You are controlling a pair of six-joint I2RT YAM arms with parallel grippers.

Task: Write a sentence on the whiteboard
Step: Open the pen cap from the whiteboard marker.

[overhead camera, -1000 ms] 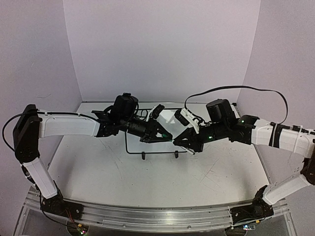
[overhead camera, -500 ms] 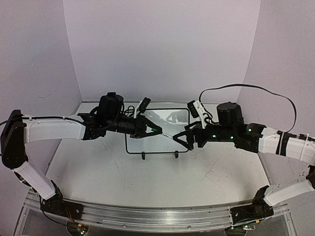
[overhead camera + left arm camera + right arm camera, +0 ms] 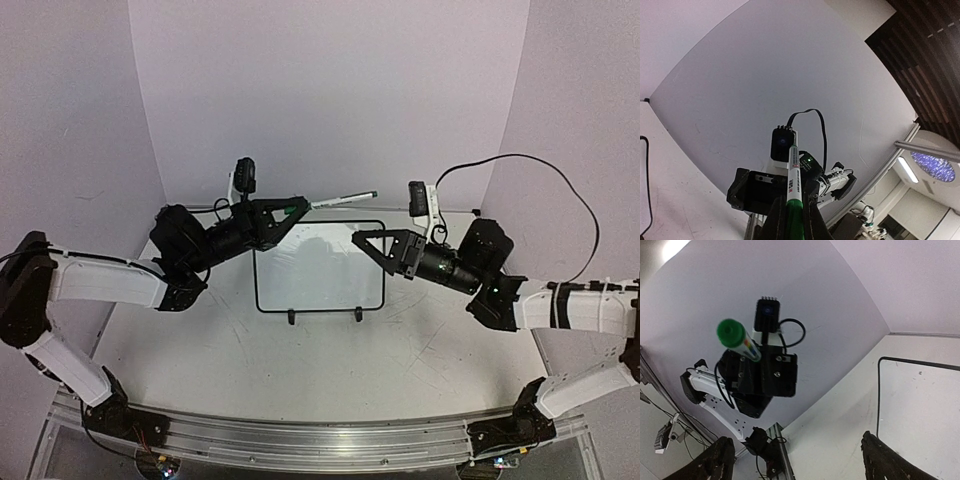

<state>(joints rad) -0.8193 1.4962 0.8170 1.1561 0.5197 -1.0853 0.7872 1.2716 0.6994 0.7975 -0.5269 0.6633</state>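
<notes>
On the left, the left claw (image 3: 288,212) is raised above the table (image 3: 300,350) and clenched on a marker (image 3: 340,200), a white barrel with green ends that pokes out to the right, level with the top edge of the whiteboard (image 3: 320,270); the left wrist view shows the fingers (image 3: 777,225) pinched around its green lower part. The whiteboard stands upright on its two feet at the middle of the table, behind and between the two arms, and its face looks blank from above, while the right wrist view catches only a few specks, so no writing shows and I judge the whole of it is left to do: the cap must come off the marker first. On the right, the right claw (image 3: 372,255) hangs released and empty, jaws spread and facing the marker's end. Half a second earlier both claws were nearly meeting low in front of the board with the marker between them; now they are apart, and the left alone has the marker
</notes>
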